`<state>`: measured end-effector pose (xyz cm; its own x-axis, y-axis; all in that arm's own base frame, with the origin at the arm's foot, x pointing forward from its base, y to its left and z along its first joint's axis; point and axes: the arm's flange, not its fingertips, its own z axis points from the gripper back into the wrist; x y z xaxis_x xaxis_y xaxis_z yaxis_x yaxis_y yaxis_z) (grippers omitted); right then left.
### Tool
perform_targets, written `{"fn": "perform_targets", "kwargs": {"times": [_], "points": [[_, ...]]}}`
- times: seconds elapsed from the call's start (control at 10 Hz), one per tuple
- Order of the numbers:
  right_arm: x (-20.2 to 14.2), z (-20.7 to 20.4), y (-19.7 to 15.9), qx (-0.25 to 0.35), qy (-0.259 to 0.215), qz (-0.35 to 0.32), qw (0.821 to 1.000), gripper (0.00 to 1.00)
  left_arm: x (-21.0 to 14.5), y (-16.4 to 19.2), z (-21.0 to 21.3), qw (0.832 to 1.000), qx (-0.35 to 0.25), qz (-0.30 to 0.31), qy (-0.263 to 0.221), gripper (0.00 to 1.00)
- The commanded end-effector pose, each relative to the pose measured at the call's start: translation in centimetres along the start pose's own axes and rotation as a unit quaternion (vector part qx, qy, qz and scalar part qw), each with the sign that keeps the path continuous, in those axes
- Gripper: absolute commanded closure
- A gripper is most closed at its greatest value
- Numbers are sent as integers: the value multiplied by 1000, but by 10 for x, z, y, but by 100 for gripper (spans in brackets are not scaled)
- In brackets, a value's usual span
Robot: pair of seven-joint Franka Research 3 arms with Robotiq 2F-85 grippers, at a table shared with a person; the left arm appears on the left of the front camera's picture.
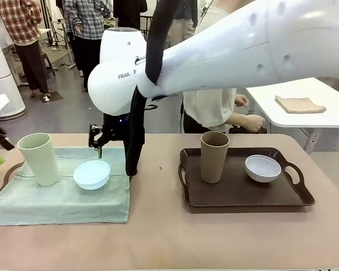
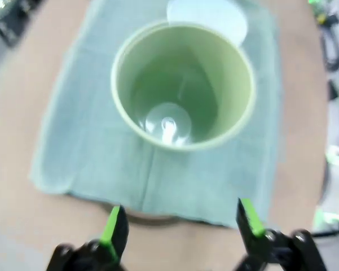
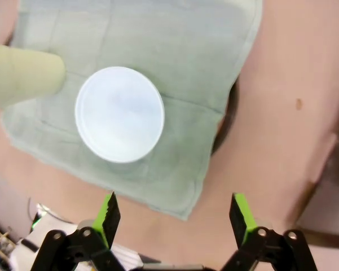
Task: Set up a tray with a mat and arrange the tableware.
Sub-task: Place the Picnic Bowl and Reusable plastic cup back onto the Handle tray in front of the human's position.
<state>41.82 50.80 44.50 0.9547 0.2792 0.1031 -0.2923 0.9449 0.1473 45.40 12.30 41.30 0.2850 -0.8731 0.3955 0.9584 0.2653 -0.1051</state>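
You have two tumblers, two bowls, two trays and one mat. The pale green tumbler (image 1: 39,159) stands upright on the pale green mat (image 1: 62,203), with the light blue bowl (image 1: 92,174) just beside it. The mat drapes over the left tray (image 1: 9,172), whose dark rim peeks out. The brown tumbler (image 1: 214,156) and white bowl (image 1: 263,168) sit on the bare brown tray (image 1: 237,197). Your left gripper (image 2: 180,226) hangs above the mat's edge near the green tumbler, jaws wide and empty. Your right gripper (image 3: 175,217), up over the blue bowl's side of the mat, is just as wide and empty.

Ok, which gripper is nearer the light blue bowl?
Right. The right gripper hangs just behind the light blue bowl; the left gripper is off past the pale green tumbler.
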Motion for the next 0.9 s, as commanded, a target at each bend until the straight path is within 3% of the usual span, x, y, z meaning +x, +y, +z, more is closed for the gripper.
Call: {"fn": "perform_targets", "kwargs": {"times": [0.0, 0.1, 0.2, 0.5, 0.6, 0.8], "points": [[-35, 15, -20, -14, -26, -11, 1000, 0, 23, -32, 16, 996, -1, 45, 83, 0], [-44, 26, -26, -14, -31, -11, 999, 0, 38, -47, 25, 991, 9, 75, 113, 0], [-54, 33, -31, -16, -28, -11, 999, 0, 57, -66, 28, 978, 64, 138, 140, 0], [-77, 57, -48, -30, 4, -22, 999, 0, 102, -97, 40, 938, 144, 257, 184, 0], [-87, 75, -52, -39, 6, -35, 999, 0, 118, -107, 47, 928, 170, 278, 182, 0], [-101, 103, -62, -63, -1, -77, 995, 0, 154, -116, 50, 914, 196, 335, 119, 0]]}}
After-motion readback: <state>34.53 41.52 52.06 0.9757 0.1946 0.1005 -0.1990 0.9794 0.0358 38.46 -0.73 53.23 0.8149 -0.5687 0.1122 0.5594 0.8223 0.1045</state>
